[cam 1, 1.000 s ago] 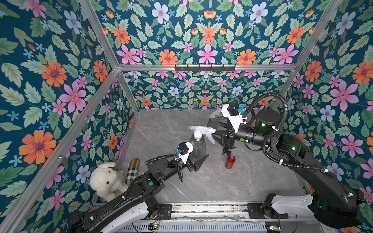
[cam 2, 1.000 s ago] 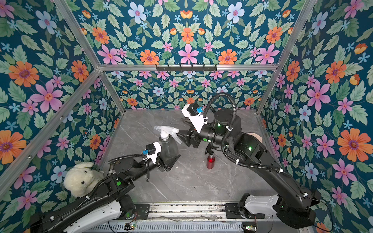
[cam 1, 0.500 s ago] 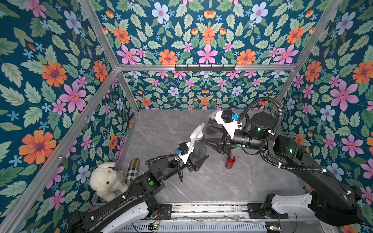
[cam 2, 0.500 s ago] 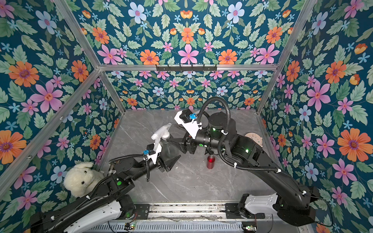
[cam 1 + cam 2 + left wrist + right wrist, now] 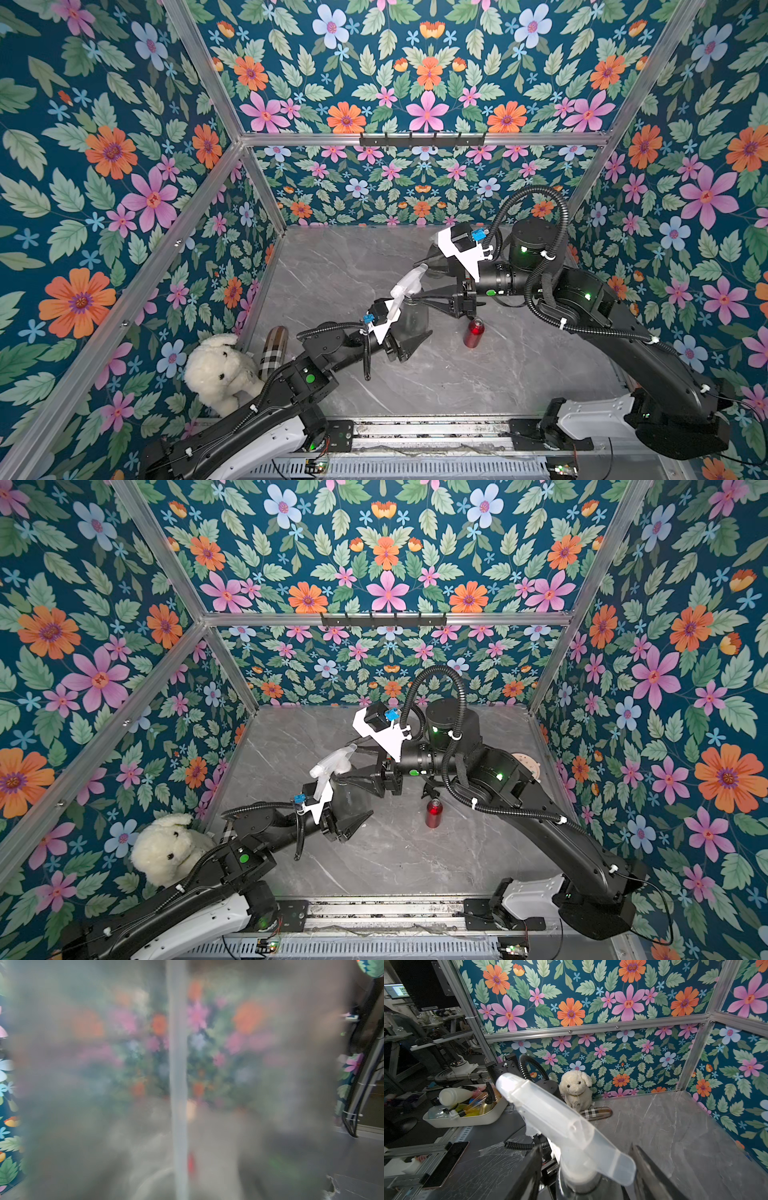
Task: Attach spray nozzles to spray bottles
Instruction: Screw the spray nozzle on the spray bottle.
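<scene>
Clamping the smoky-grey bottle (image 5: 415, 318) by its belly, the left claw (image 5: 409, 329) stands partly closed, a finger on each side, and holds it upright near the middle of the grey marble table (image 5: 457, 382). A whitish nozzle (image 5: 405, 284) sits on the bottle's neck. Both top views show this much, but the collar is hidden there.

The right wrist view shows it: the right claw (image 5: 584, 1151) stands open astride the nozzle's collar, gripping nothing, with one finger (image 5: 648, 1174) just beside the nozzle's near end. Whether they touch I cannot tell. The left wrist view gives only the bottle's blurred wall filling the picture, with the dip tube (image 5: 177, 1084) running straight down inside.

A red bottle (image 5: 433, 812) stands upright just beside the right arm (image 5: 602, 307) in both top views. A beige round disc (image 5: 527, 764) shows in a top view beyond that arm.

From the right wrist, a plush dog (image 5: 576, 1086) sits against the wall beside a plaid case (image 5: 596, 1112). The dog's small tag carries writing too tiny to read. A white tray (image 5: 467, 1123) of bottles lies outside the booth.
</scene>
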Controlling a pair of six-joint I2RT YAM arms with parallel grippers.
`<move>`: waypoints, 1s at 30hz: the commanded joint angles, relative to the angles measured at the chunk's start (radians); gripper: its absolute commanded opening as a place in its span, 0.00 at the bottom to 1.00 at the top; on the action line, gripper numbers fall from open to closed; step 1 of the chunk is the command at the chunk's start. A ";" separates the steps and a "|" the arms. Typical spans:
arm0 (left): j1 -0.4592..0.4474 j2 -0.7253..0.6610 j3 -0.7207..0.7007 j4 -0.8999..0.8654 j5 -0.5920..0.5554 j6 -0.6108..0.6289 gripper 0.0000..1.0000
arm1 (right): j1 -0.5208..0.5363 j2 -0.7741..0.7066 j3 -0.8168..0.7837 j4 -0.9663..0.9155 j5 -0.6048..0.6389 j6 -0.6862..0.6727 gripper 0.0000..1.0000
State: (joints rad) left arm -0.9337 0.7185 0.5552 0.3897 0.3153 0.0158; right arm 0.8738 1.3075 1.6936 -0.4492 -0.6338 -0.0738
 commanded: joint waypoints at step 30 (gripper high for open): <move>0.004 0.025 0.005 0.086 -0.181 0.005 0.00 | 0.143 0.034 -0.108 0.115 0.358 0.100 0.24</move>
State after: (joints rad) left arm -0.9295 0.7315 0.5495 0.4072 0.2066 -0.0021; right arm 0.9714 1.3270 1.6058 -0.3107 -0.4133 -0.0090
